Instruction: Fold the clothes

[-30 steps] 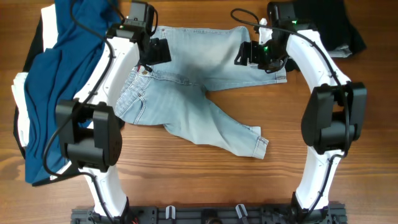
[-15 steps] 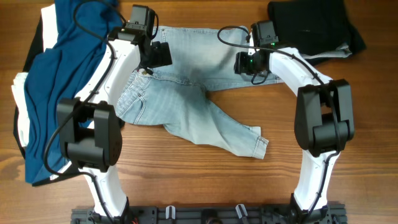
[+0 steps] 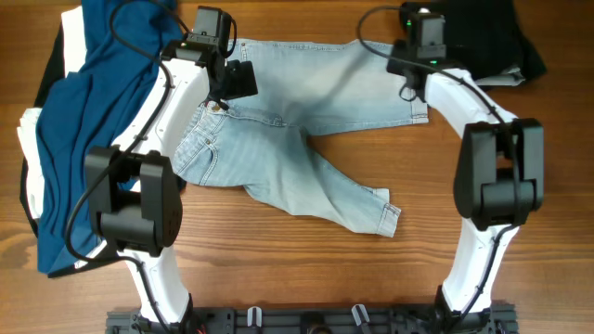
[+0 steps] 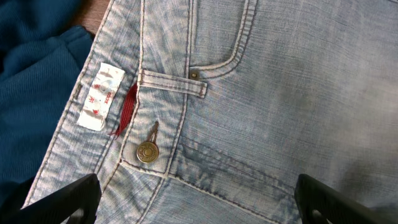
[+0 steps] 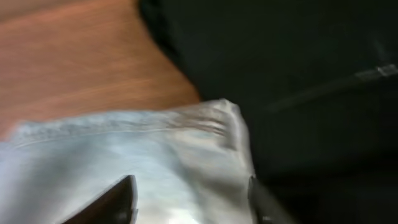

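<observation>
Three lots of cloth on one wooden table [image 3: 278, 278]. At the far left, a deep-blue top [image 3: 74, 139] heaped over white cloth [image 3: 26, 139]. Next, the left gripper [image 4: 199, 208] — spread wide, holding nothing, right over the waistband by the brass button [image 4: 147, 152] and the white label [image 4: 99, 96]. In the middle, the pale blue denim [image 3: 297, 176], laid flat, one leg along the top, one slanting down to the right. Soft but thick and a bit heavy; likely to sag and flop, not slip. Best grabbed at the waistband or a hem, on the thick sewing. Then the right gripper [image 5: 189, 202] at the top leg's hem, fingers [image 5: 121, 196] apart, pinching nothing, though blurry. Beside it, a black garment [image 3: 483, 32]. Smooth bare wood below the denim — plenty of room for folding.
</observation>
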